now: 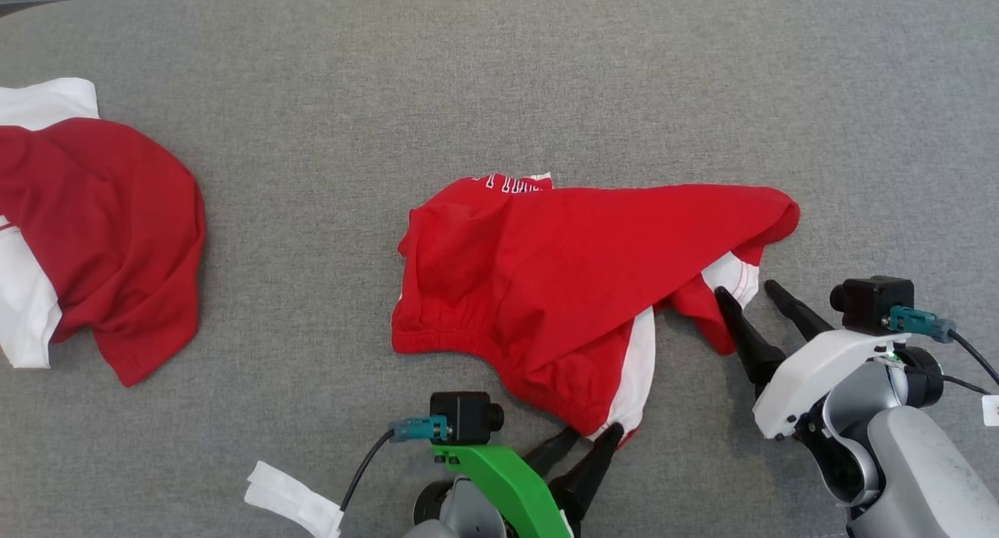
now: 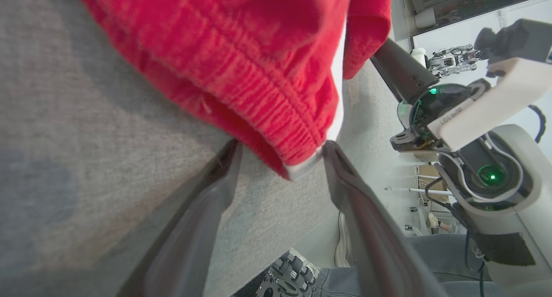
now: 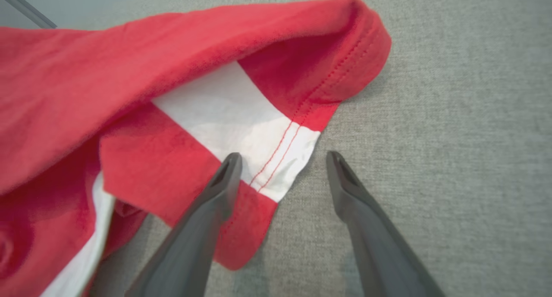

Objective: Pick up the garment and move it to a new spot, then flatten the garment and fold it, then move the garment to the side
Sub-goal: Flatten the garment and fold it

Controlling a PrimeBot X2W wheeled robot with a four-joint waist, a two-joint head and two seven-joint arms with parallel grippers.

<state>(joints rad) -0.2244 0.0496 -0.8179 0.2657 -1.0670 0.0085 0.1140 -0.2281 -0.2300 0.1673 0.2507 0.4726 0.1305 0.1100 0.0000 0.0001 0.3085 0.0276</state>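
My left end effector (image 2: 282, 146) stands open. The garment (image 1: 577, 272), red shorts with a white side stripe, has the corner of its gathered waistband just inside the gap. That corner lies against one finger, and the other finger stands clear over bare grey. My right end effector (image 3: 283, 155) is also spread wide and holds nothing. One of its fingers lies over the white, double-stitched hem of a leg opening, and the other is beside the cloth over the worktop (image 1: 312, 93). I cannot tell whether that finger presses the hem or only hangs above it.

Beyond both sets of fingertips the shorts lie crumpled and partly folded over themselves.

I judge the main risk to be a shallow bite. On my left only the very corner sits between the fingers, so closing here could pinch a sliver that slips out once I lift. On my right, closing could push the hem sideways instead of trapping it. It could also catch two layers, which would leave the fold locked in when I try to spread the cloth. If one side holds and the other lets go, the shorts would swing and bunch.

Far out beyond my left end effector lies a second red-and-white garment (image 1: 101, 233), well apart. A long drag that way could tangle the two.
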